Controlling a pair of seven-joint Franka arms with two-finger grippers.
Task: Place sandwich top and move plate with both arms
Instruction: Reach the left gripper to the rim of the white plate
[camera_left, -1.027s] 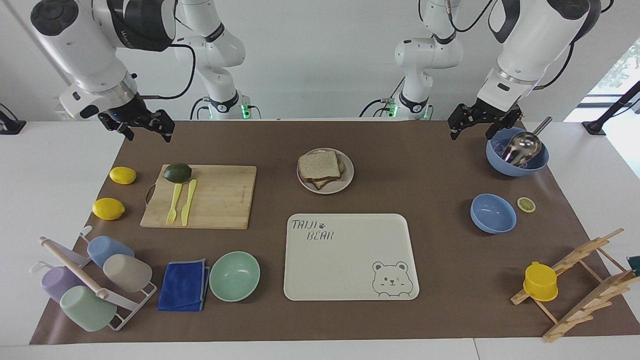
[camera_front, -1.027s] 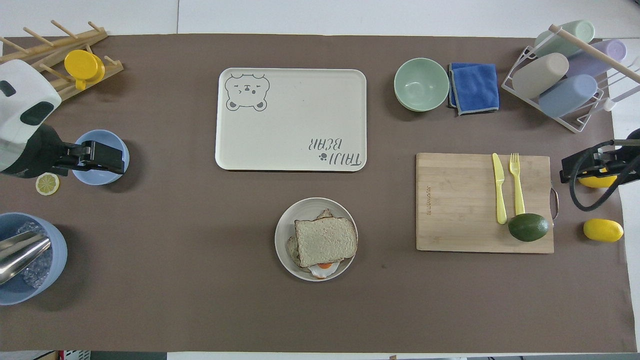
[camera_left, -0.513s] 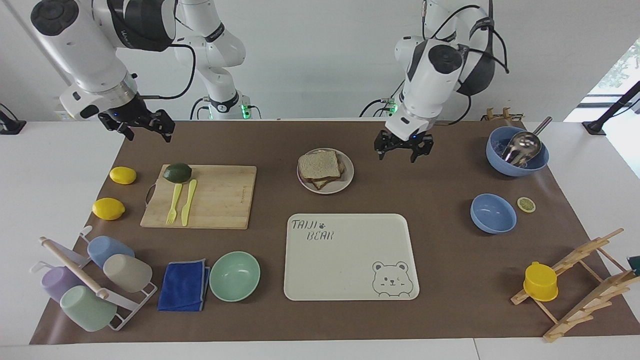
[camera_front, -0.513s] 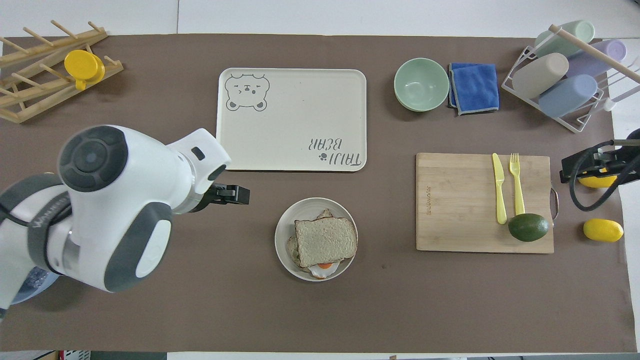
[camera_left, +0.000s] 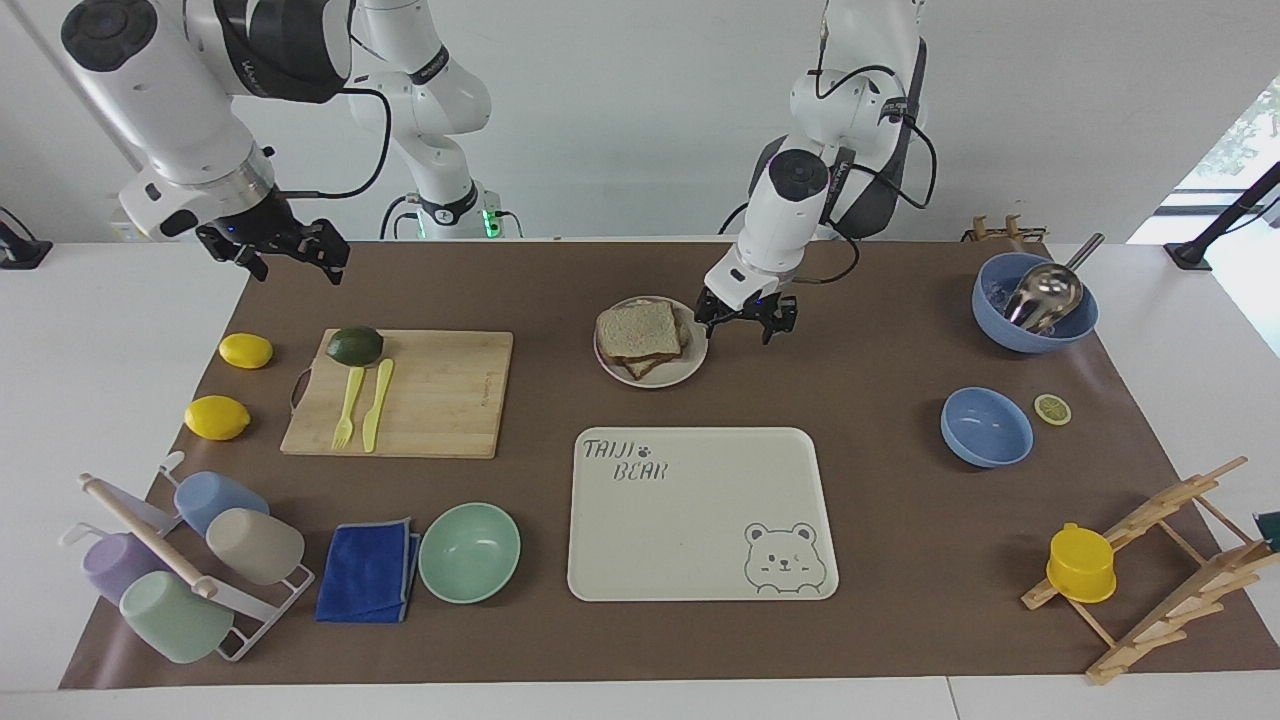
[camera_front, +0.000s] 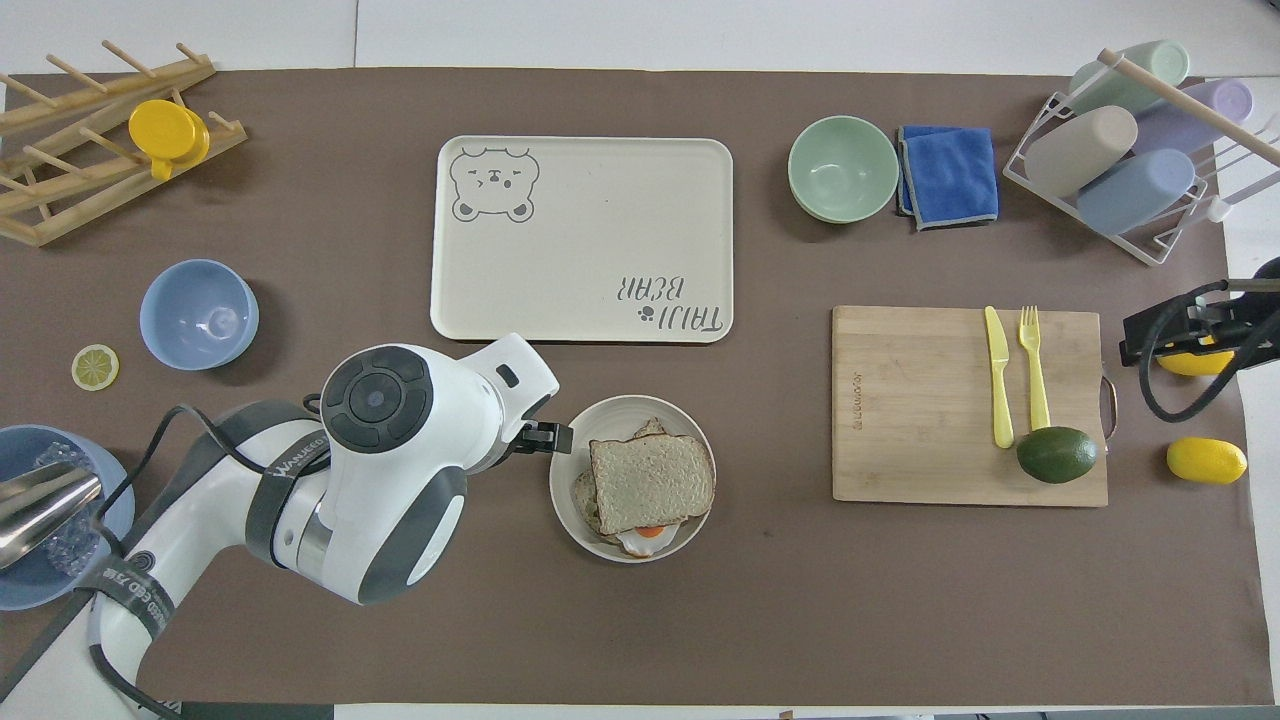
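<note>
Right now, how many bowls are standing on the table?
3. The mint-green bowl is beside the blue cloth. The empty blue bowl is beside the lemon slice. The blue bowl holding a metal scoop is nearer to the robots. None seems hidden.

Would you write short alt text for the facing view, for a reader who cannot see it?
The left gripper hangs open beside the plate, which holds the sandwich top on a stacked sandwich. The right gripper waits near a cutting board; a bear-printed tray lies farther from the robots.
</note>
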